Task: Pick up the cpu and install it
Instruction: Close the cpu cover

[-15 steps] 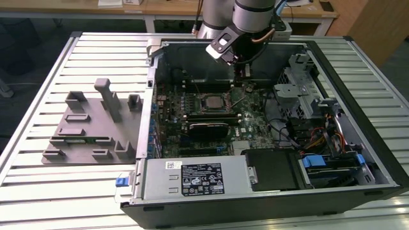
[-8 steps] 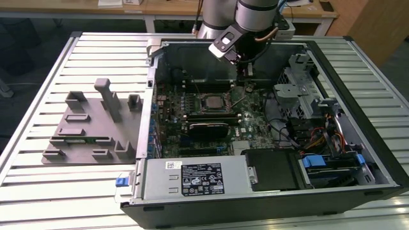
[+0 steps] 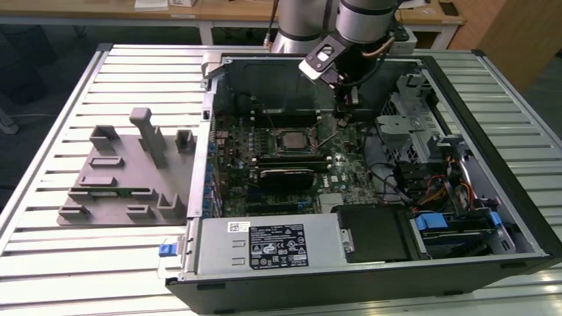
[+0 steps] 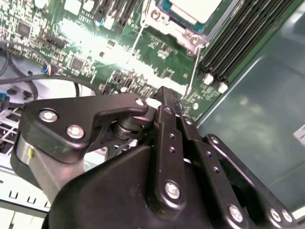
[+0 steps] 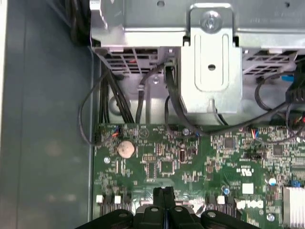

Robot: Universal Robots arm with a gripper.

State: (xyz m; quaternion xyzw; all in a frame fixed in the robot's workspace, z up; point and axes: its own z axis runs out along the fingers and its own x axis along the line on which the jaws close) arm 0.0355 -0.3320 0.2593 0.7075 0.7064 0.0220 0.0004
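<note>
Gripper [image 5: 164, 192]: jaws pressed together, nothing between them. It hangs low over the motherboard [image 5: 167, 162], inside the open case [image 3: 263, 79] on the desk [image 3: 131, 72].

Cpu [image 3: 290, 139]: lies flat in the socket frame [image 4: 164, 21], silver top up, apart from my gripper and a little toward the exterior view's left of it. I am not touching it.

Containers:
- Case holds the motherboard, a metal drive cage [image 5: 209, 62], a power supply [image 3: 263, 245] and bundles of dark cables [image 5: 90, 109].
- Socket frame holds the cpu. Whether the chip is fully seated I cannot tell.
- Grey fixture [image 3: 123, 174] stands on the desk, close beside the case. A thin greenish strip lies in one of its slots; I cannot tell what it is.

Risks, as I judge them:
- A thin wire lever [image 4: 192, 71] stands close beside my fingertips. A sideways move at this height could catch and bend it.
- The board below me is crowded with small parts. Any further descent could press the jaws into them.
- Cables run near the drive cage. A swing that way could snag one.
- If the cpu sits crooked, pressing or nudging it could damage the contacts beneath.
- Memory slots [image 4: 238, 33] flank the socket and leave little room to approach it.
</note>
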